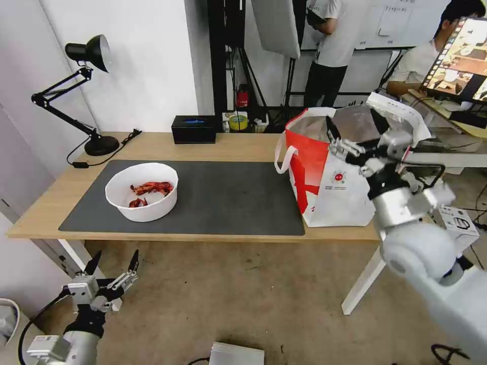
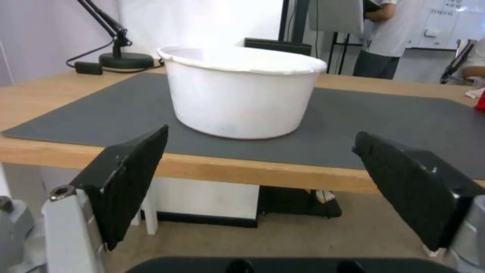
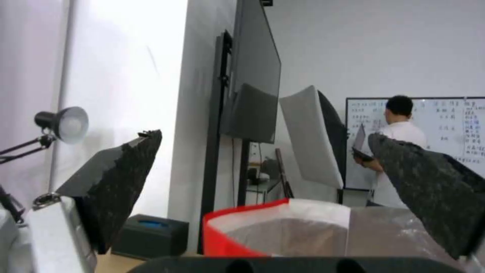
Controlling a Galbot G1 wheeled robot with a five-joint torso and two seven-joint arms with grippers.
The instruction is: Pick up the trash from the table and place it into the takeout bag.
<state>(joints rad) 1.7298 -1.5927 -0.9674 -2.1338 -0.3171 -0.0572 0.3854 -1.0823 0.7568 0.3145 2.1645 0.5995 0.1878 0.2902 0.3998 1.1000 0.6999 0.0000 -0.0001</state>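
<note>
Trash left: a round white bowl with red shells on the matte grey mat, centre-left. Right gripper spread above the foil-lined takeout bag; left gripper spread, lower left.

The left end effector hangs low at the near left, fingers spread. The right end effector is raised far right, fingers apart and empty.
</note>
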